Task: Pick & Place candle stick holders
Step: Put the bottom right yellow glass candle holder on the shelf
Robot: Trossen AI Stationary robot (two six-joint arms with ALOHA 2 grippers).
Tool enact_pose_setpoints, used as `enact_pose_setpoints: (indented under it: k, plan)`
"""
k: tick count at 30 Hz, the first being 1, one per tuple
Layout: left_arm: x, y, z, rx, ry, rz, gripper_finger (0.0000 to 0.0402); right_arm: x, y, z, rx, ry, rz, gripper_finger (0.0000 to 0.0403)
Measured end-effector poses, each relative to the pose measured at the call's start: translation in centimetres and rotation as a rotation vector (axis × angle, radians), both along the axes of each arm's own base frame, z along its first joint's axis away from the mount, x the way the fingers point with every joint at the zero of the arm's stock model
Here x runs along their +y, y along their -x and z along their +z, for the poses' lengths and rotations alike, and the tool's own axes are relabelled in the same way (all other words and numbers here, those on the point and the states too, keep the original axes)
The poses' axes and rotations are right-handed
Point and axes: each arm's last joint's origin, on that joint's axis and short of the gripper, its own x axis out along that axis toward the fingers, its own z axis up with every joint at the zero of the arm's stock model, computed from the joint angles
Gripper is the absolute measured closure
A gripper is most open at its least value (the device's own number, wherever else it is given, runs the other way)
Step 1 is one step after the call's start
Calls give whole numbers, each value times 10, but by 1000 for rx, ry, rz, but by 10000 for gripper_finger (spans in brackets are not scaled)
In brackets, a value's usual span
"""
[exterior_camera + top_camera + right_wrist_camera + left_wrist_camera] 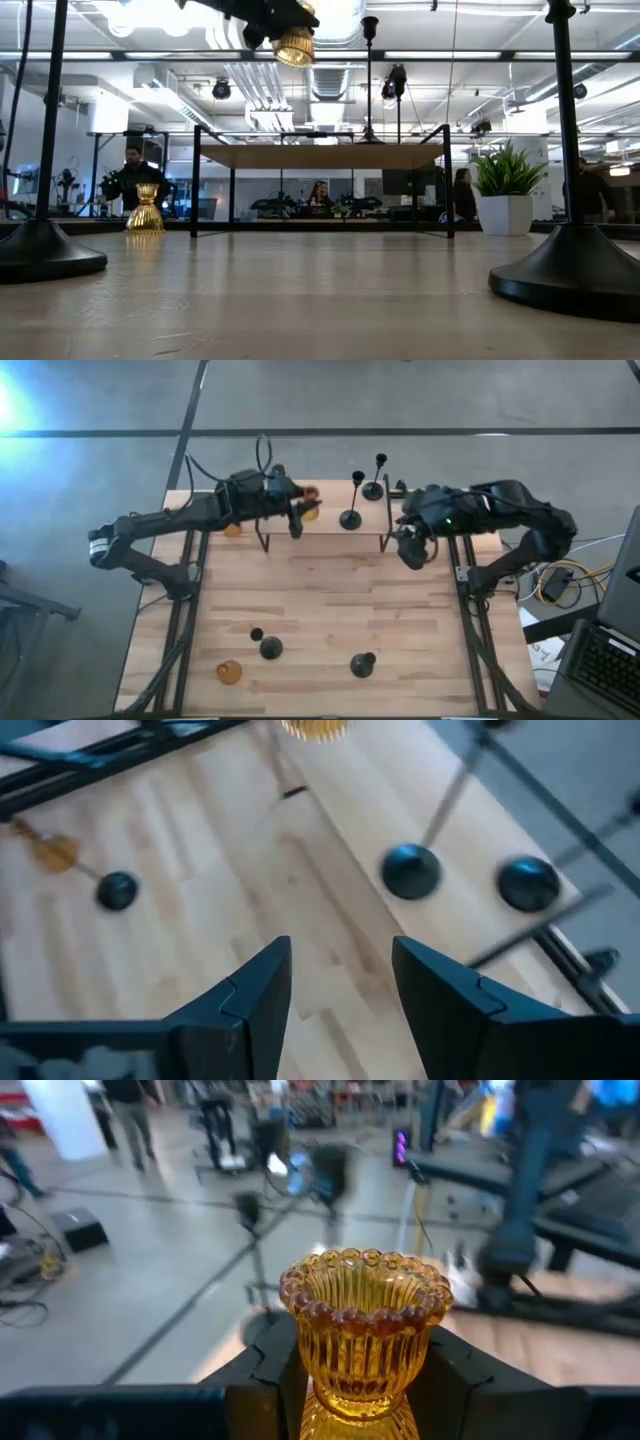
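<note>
My left gripper (298, 512) is shut on an amber ribbed candle stick holder (365, 1330), which it holds high over the left part of the raised shelf (325, 525) at the table's far edge. The same holder (295, 45) shows at the top of the low view. Two black holders (350, 518) (373, 490) stand on their round bases on the shelf. My right gripper (410, 555) hovers open beside the shelf's right end, with nothing between its fingers (250, 1000). Another amber holder (232, 530) stands at the shelf's left end. My left gripper pinches the amber holder between its two fingers by the ribbed body (362, 1380) below the beaded rim. The fingers come level, from the table's left side. The holder stands upright in the hold, cup up, lifted clear of shelf and table.
Near the front edge stand two black holders (270, 648) (362, 663) and an amber one (230, 672). The table's middle is bare wood (330, 590). A potted plant (508, 190) stands beside the shelf's right end.
</note>
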Motion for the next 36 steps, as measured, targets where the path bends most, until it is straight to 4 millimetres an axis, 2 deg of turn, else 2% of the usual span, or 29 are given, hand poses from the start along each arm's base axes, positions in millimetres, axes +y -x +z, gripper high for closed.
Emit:
enact_pose_setpoints:
  k: [7,13,23,27,33,36]
  plan:
    - [37,-4,-17,-99,-21,70,272,1,23,-38,-81,50,-172,232]
    - [60,-21,-44,-104,-39,97,272,-4,39,-76,-159,99,-304,240]
    - [98,-43,-89,-99,-7,137,270,-8,55,-128,-280,99,-366,253]
    - [112,-50,-97,-127,-4,122,271,-8,59,-141,-303,92,-368,254]
    - [124,-63,-106,-100,-40,106,271,-9,64,-149,-307,93,-370,255]
    - [133,-64,-111,-96,-25,129,271,-9,66,-151,-307,93,-371,259]
